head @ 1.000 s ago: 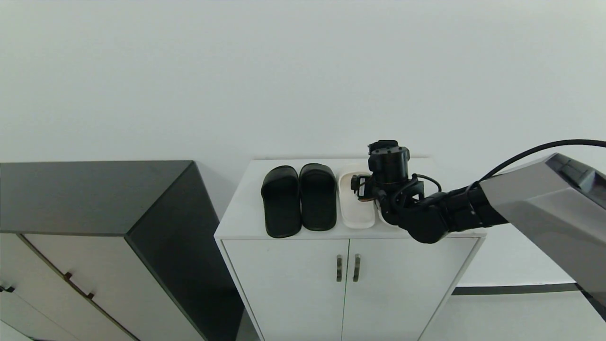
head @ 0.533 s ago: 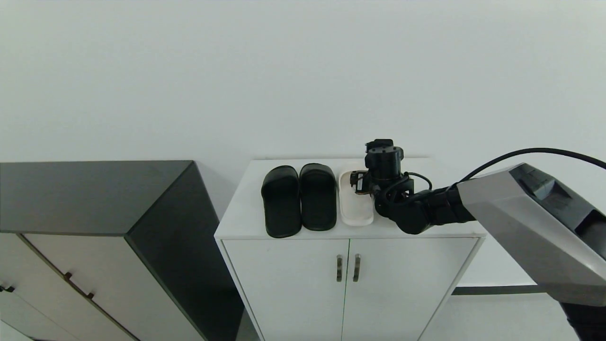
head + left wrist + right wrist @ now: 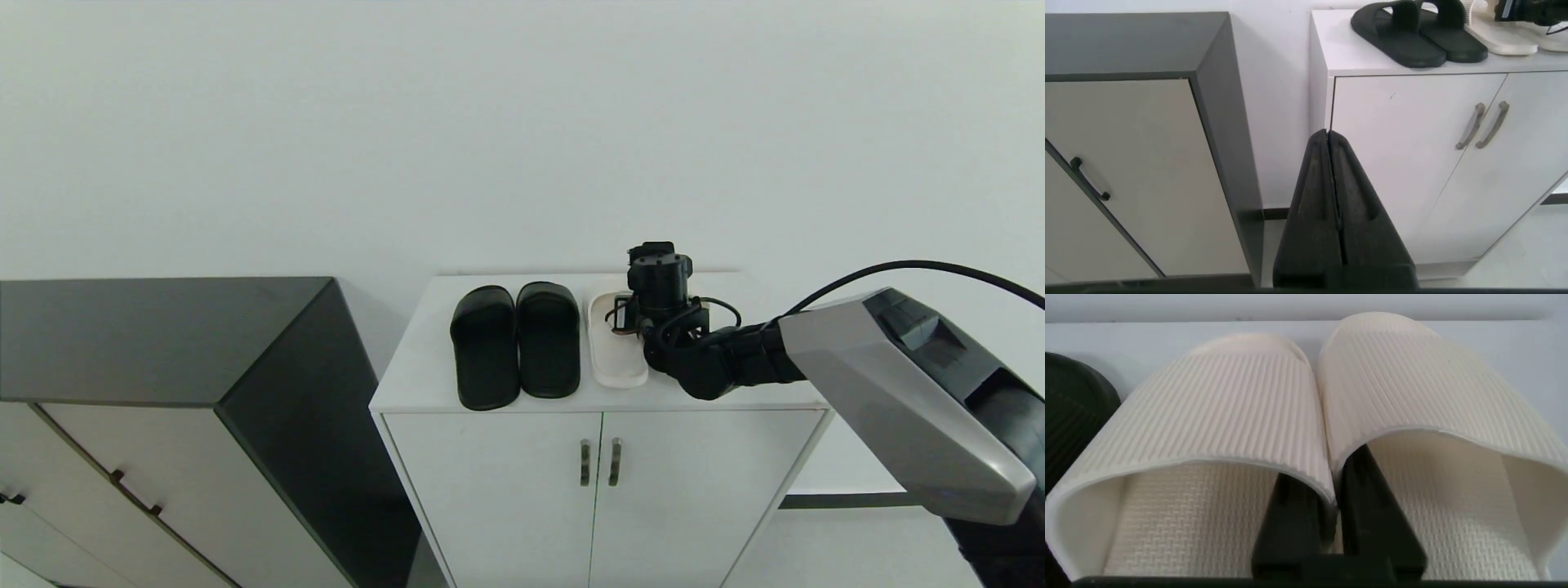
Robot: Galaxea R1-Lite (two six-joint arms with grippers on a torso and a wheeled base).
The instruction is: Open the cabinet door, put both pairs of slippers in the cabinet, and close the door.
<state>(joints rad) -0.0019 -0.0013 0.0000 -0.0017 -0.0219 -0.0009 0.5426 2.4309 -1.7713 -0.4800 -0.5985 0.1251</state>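
The white slippers point(image 3: 618, 363) sit on the cabinet point(image 3: 506, 490) top, just right of the head view's middle, beside the black slippers point(image 3: 518, 343). The right gripper point(image 3: 1327, 498) squeezes the white pair's inner sides together (one finger inside each). The left gripper point(image 3: 1328, 147) is pressed closed, empty.

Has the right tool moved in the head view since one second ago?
Yes. The right tool, at the white slippers, has gone a little up the picture, away from the front edge of the white cabinet and toward the wall.
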